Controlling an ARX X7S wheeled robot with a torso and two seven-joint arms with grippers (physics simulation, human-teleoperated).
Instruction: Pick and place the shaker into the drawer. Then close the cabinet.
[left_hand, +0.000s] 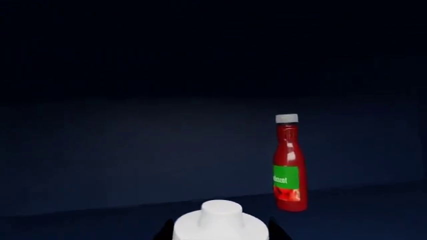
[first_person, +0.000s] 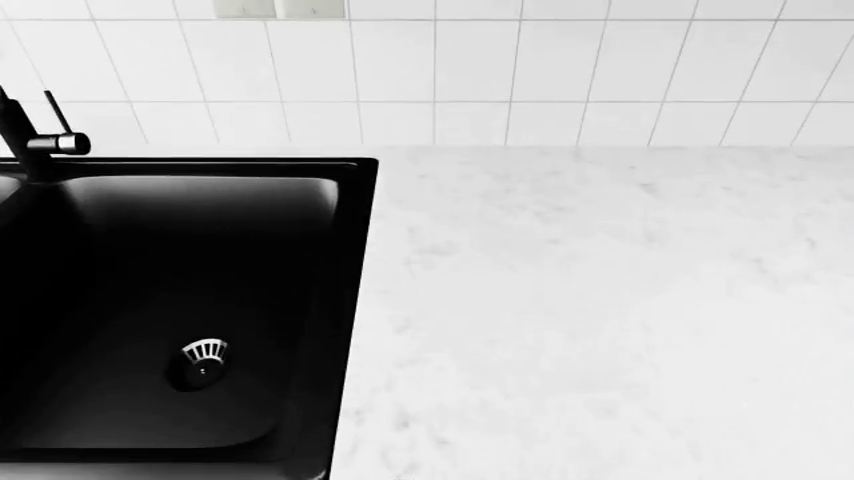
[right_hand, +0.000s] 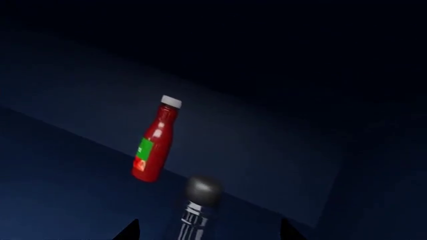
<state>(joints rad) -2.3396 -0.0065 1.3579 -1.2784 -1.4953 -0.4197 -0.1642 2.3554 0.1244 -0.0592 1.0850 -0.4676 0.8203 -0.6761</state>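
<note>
In the left wrist view a white stepped shaker (left_hand: 220, 220) sits between the dark fingertips of my left gripper (left_hand: 221, 235), which is shut on it just above the cabinet's floor. The cabinet (left_hand: 133, 150) fills that view with its dark navy back wall and floor. My right gripper (right_hand: 208, 231) is open inside the same cabinet (right_hand: 60, 190), its fingertips wide apart on either side of a ribbed metal bottle (right_hand: 199, 200) with a grey ball top, touching neither side. The cabinet's fronts and handles are out of view. Neither arm shows in the head view.
A red ketchup bottle (left_hand: 290, 165) with a green label stands upright near the cabinet's back wall, also seen as the ketchup bottle (right_hand: 155, 142) from the right wrist. The head view shows a black sink (first_person: 340, 300), a faucet (first_person: 34, 135) and a white marble counter (first_person: 601, 320).
</note>
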